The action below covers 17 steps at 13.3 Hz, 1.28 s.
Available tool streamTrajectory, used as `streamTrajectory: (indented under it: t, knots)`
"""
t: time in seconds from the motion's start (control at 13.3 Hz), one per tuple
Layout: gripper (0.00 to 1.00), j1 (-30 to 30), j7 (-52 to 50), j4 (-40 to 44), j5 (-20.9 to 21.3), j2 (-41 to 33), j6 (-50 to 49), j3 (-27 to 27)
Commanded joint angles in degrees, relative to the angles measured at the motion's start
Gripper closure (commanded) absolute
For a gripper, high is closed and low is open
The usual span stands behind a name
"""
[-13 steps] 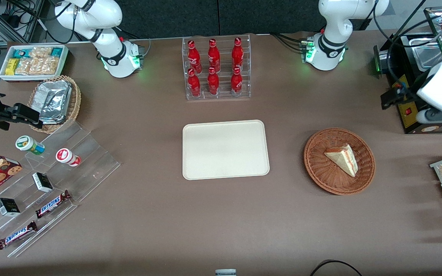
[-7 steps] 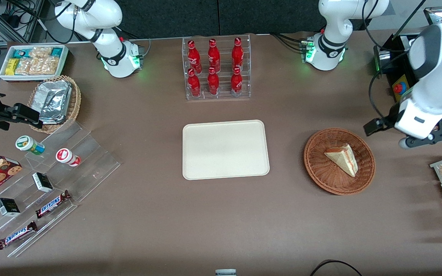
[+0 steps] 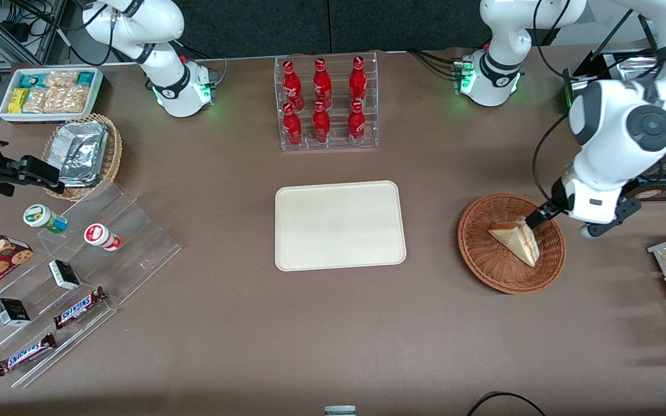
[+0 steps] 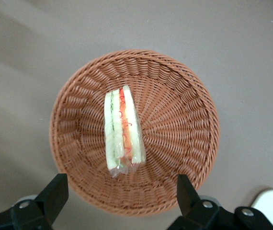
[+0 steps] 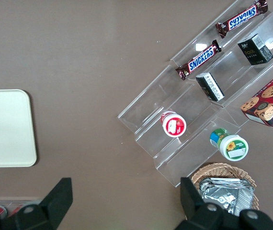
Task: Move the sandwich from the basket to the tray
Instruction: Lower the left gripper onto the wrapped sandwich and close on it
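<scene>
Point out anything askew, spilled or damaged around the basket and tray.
Nothing stands out. The sandwich lies whole on its side in the basket, nothing spilled around it. The tray sits flat and square on the table, nothing on it. The gripper hangs above the basket with its jaws open, not touching the sandwich.

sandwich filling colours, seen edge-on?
Red-orange, yellowish and green layers between white bread on the sandwich, clearest in the left wrist view; the open gripper hovers above the basket.
</scene>
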Motion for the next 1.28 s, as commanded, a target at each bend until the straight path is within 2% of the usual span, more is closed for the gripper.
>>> streamTrajectory:
  t: [0.0,0.45,0.98,1.05,1.13,1.2]
  knots:
    - [0.00,-0.5,-2.5,-3.4,0.3,1.1,4.6,0.0]
    - [0.00,-0.3,-2.6,-7.9,0.3,4.8,14.0,0.1]
    - [0.00,-0.1,-2.5,-8.3,0.6,7.6,15.7,0.2]
    - [0.03,0.0,-2.5,-8.2,0.6,7.7,15.7,0.2]
    - [0.16,0.1,-2.6,-8.0,0.6,7.8,15.7,0.3]
    - [0.42,0.1,-2.6,-7.9,0.6,7.8,15.7,0.4]
